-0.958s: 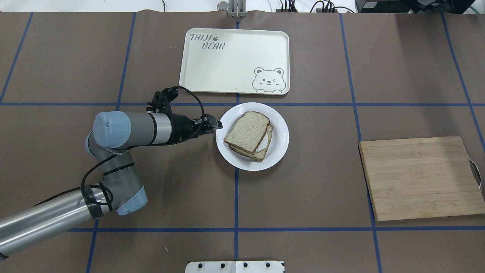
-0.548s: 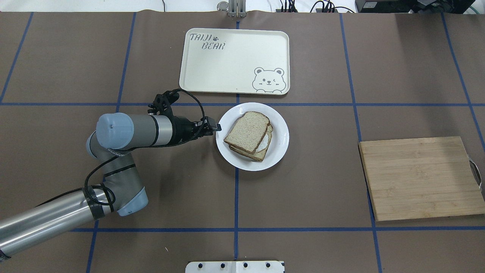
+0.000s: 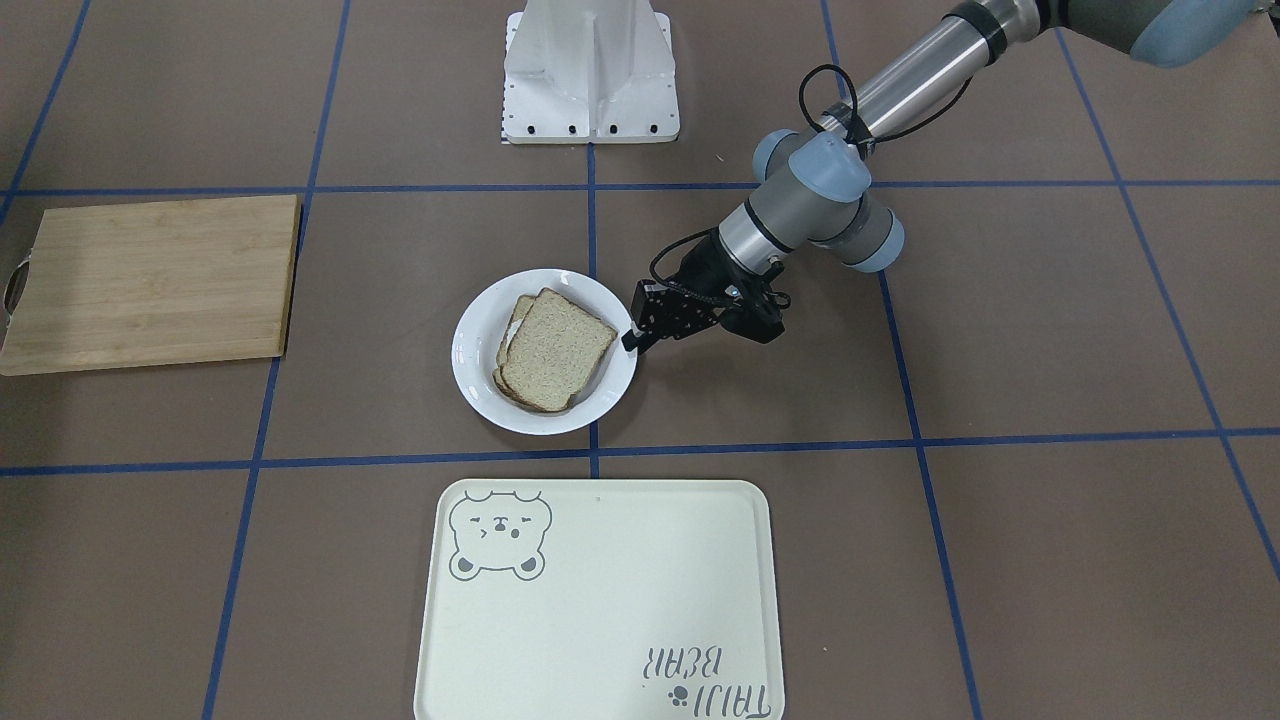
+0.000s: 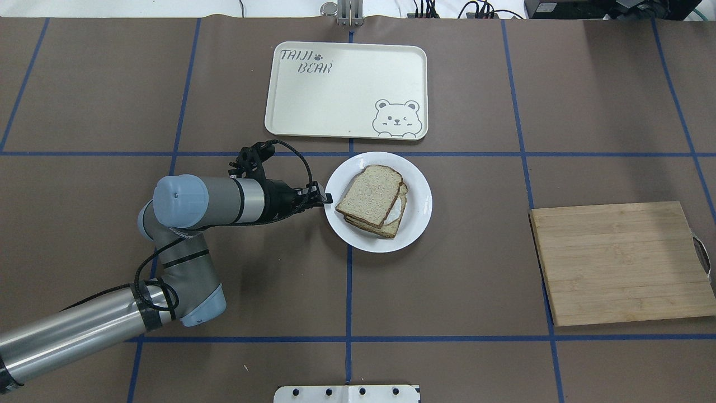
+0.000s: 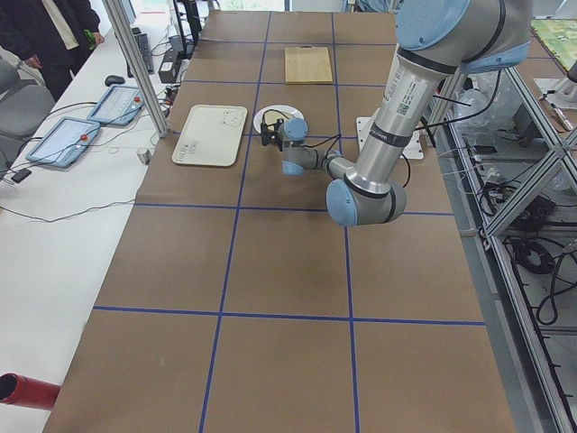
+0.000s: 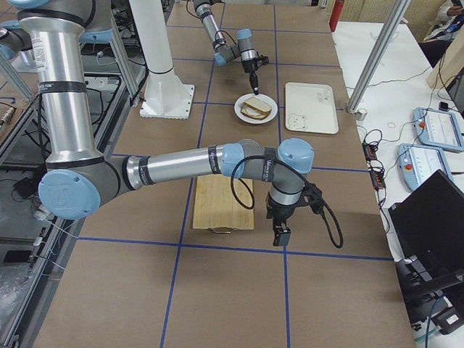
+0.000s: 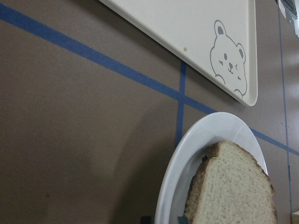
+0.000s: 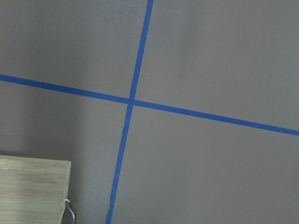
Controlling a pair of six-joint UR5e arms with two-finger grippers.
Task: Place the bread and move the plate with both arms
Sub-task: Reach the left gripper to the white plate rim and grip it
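The white plate sits at the table's middle, just in front of the tray. On it the plain bread lies on top of a second slice, with a bit of white egg showing between them. My left gripper is at the plate's left rim. In the left wrist view its fingertips stand on either side of the rim, still closing on it, beside the bread. My right gripper hangs low by the cutting board's end; I cannot tell whether it is open.
The cream bear tray lies just beyond the plate. A wooden cutting board with a metal handle lies at the right. The robot base stands at the near edge. Blue tape lines cross the brown table.
The left gripper has moved a little right and toward the robot along the rim. The plate with both slices has shifted slightly to the right.
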